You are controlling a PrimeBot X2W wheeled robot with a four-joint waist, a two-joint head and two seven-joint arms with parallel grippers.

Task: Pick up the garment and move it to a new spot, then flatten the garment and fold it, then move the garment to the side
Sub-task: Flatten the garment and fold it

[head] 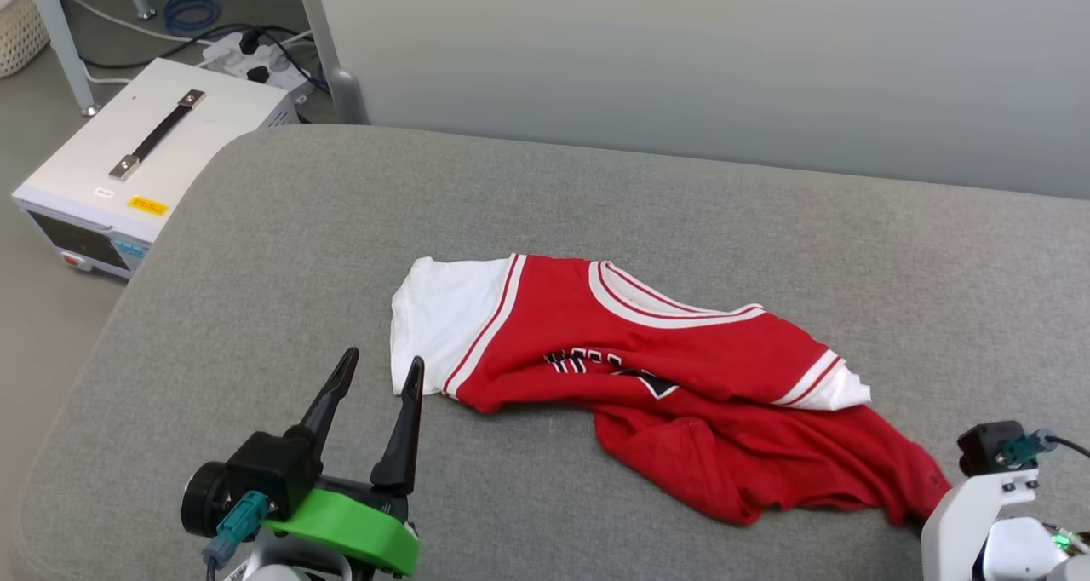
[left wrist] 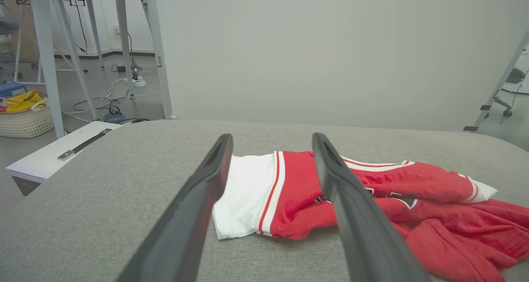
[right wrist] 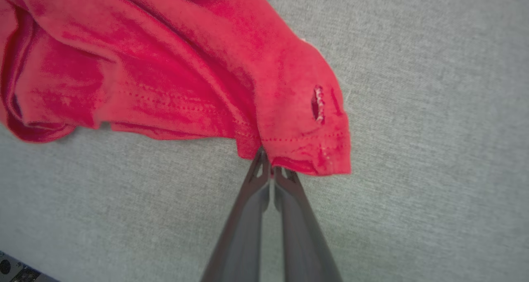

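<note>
The grey padded table [head: 255, 249] ran from the near edge to the pale wall at the far side. The garment [head: 647, 351] lay crumpled on it, right of the middle. One white sleeve was spread out at its left end. The striped collar faced the far side, and the red body was bunched toward the near right. Off the table's far left corner, a white box [head: 145, 155] with a black handle sat on the floor.

The left gripper [head: 383, 361] hovered at the near left with its two fingers spread wide and nothing between them. Their tips were well above the table and did not touch the white sleeve. In the left wrist view, the sleeve and its red-and-white trim [left wrist: 270, 191] showed between those fingers.

The right gripper [right wrist: 270, 170] was at the garment's near right corner. Its fingers were pressed together, pinching the stitched red hem [right wrist: 289, 145], next to a small buttonhole-like slit [right wrist: 317, 106].
</note>
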